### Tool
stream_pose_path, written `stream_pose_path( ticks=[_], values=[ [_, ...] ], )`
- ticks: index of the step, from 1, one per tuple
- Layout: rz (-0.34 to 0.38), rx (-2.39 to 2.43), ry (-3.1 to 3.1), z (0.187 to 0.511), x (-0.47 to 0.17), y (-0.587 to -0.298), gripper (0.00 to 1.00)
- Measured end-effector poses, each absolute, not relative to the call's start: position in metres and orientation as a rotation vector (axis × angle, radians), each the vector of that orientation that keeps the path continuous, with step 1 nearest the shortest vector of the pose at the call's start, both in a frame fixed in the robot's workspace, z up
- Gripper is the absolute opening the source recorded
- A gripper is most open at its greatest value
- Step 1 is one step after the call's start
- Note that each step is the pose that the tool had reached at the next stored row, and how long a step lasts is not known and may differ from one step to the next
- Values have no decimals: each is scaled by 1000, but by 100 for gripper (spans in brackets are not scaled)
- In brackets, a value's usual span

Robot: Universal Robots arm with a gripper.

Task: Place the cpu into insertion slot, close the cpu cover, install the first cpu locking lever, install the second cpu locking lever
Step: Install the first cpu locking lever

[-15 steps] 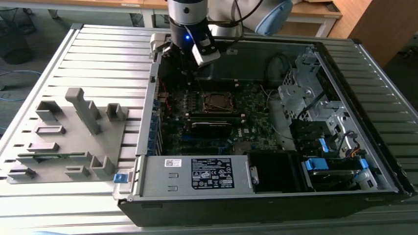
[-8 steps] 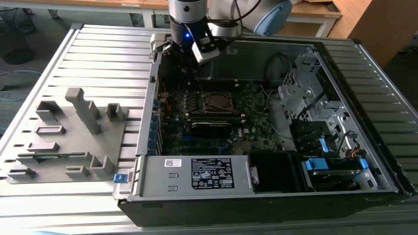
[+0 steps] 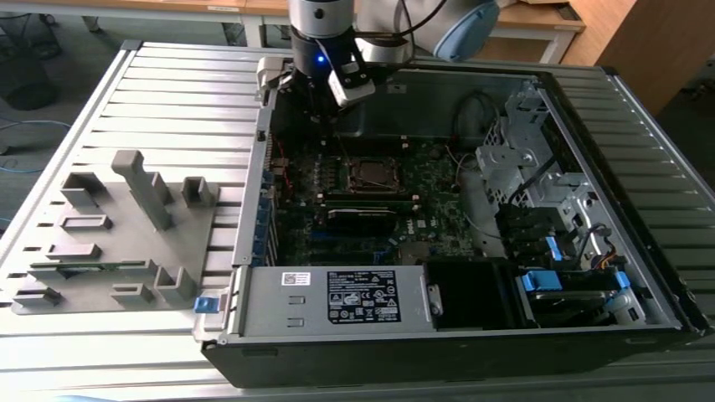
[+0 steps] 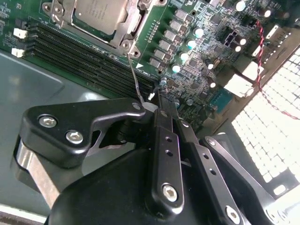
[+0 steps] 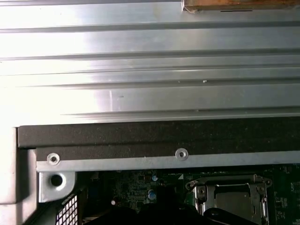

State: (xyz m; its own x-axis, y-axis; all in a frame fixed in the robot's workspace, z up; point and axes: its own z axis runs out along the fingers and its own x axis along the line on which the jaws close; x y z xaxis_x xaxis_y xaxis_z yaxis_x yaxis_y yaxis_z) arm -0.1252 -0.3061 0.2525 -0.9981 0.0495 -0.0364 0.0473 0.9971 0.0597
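The hand [image 4: 151, 104] hangs low inside the open PC case [image 5: 140, 136]. Its fingers are drawn fully together, tips close to the free end of a thin wire locking lever [image 4: 135, 77]. There's nothing in the grip.

The cpu [image 4: 98, 14] lies ahead of the fingertips, at the far end of the lever from the hand, near but not touching. The memory slots [image 4: 84, 61] run btw hand and socket, and the lever reaches across above them. The cpu sits flat in the insertion slot [image 3: 354, 174], dull metal face up. The cpu cover [image 4: 133, 21] lies down over its edges, window framing the face. So seating and cover look done, and the work in hand is a lever. Which of the two levers can't be told. It rises at an angle from the socket corner nearest the hand, i.e. apparently not latched.

In the exterior view the case lies on its side on the slatted bench [image 3: 167, 92], board facing up, prob. so the arm gets access from above. A grey fixture block [image 3: 123, 226] sits on the bench outside the case, well apart from the hand.
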Motion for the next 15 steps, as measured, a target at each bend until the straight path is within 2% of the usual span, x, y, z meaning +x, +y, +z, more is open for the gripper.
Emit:
stream_pose_path(
  ticks=[15],
  values=[
    [91, 75, 3102, 252, -91, -306, 10]
  ],
)
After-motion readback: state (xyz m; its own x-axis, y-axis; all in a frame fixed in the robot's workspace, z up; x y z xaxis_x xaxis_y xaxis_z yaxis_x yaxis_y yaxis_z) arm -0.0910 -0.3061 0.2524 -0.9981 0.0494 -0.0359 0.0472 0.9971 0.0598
